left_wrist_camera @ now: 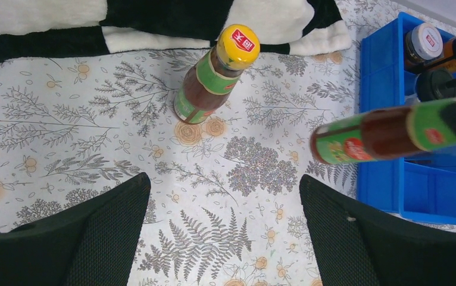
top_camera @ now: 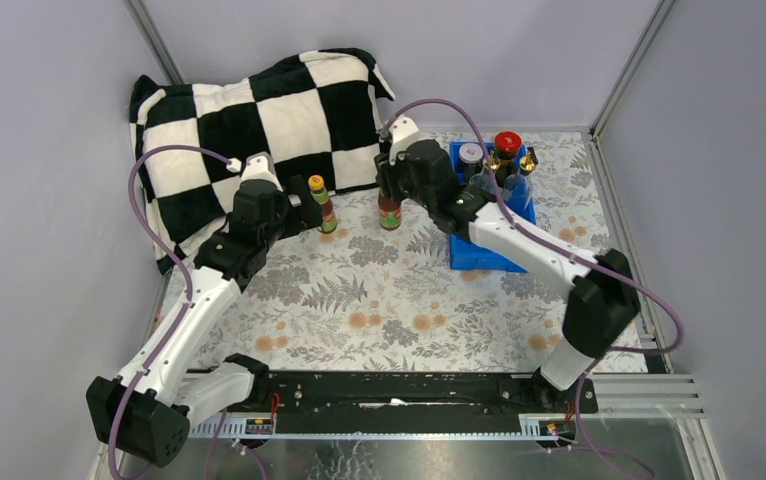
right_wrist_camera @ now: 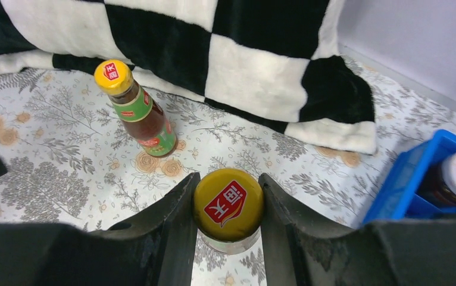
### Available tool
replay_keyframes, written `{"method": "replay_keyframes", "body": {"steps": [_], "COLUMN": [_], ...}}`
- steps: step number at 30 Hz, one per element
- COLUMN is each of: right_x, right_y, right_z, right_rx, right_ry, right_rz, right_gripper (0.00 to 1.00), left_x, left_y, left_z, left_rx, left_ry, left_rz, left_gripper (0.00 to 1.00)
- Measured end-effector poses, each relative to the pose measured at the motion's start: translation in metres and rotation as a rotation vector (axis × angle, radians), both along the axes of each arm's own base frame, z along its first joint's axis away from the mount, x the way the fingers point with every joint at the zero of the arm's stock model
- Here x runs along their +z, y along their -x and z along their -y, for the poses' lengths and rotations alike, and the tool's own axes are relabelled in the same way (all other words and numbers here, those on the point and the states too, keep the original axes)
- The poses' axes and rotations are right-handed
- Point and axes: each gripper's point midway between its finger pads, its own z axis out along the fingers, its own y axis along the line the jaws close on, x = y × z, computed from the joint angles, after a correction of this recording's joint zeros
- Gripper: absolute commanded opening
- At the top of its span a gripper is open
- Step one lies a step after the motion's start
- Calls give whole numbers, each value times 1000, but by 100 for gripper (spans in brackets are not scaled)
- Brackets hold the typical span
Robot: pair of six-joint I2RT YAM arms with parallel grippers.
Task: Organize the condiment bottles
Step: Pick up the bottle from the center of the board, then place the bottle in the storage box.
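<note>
From above: shows a blue tray (top_camera: pixel 489 258) holding the red-lidded jar (top_camera: pixel 507 143), the white-lidded jar (top_camera: pixel 472 153) and the gold-spouted bottles (top_camera: pixel 492 160), all crowded into its far end. The left wrist view confirms a black-capped container among them. Outside the tray, on its left, finds the gripped sauce bottle (top_camera: pixel 390 212) close by and the free sauce bottle (top_camera: pixel 322 205) farther left, both orange-capped.

From the left wrist: looks down through the left gripper (left_wrist_camera: pixel 222 185), spread wide and holding nothing, onto the free sauce bottle (left_wrist_camera: pixel 211 80), upright and well left of the tray (left_wrist_camera: pixel 428 196).

From the right wrist: shows the right gripper (right_wrist_camera: pixel 228 208) clamped on the gripped sauce bottle (right_wrist_camera: pixel 228 204), one finger against each side of its cap. Cannot tell whether lifted or standing.

Judged overall: mostly done, with two sauce bottles to bring into the tray's near compartments.
</note>
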Motion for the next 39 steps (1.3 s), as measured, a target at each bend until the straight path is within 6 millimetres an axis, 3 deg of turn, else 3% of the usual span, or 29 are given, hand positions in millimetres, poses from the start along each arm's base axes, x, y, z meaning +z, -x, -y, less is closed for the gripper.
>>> {"method": "replay_keyframes", "body": {"steps": [9, 17, 23, 31, 39], "right_x": [61, 79, 70, 35, 12], "right_y": [52, 78, 74, 57, 55], "right_z": [61, 123, 174, 253, 288], "right_rx": [-72, -224, -364, -592, -695], "right_ry": [-32, 40, 65, 88, 62], "right_rz": [24, 28, 12, -63, -99], "right_gripper": [43, 45, 45, 45, 45], "left_x": [-2, -2, -4, -8, -13], "left_y": [-4, -6, -6, -8, -10], "left_z": [5, 10, 13, 15, 16], "left_rx": [-15, -28, -38, -43, -47], "left_ry": [15, 35, 42, 42, 38], "left_rz": [-5, -2, -12, -21, -36], "left_gripper": [99, 99, 99, 99, 99]}}
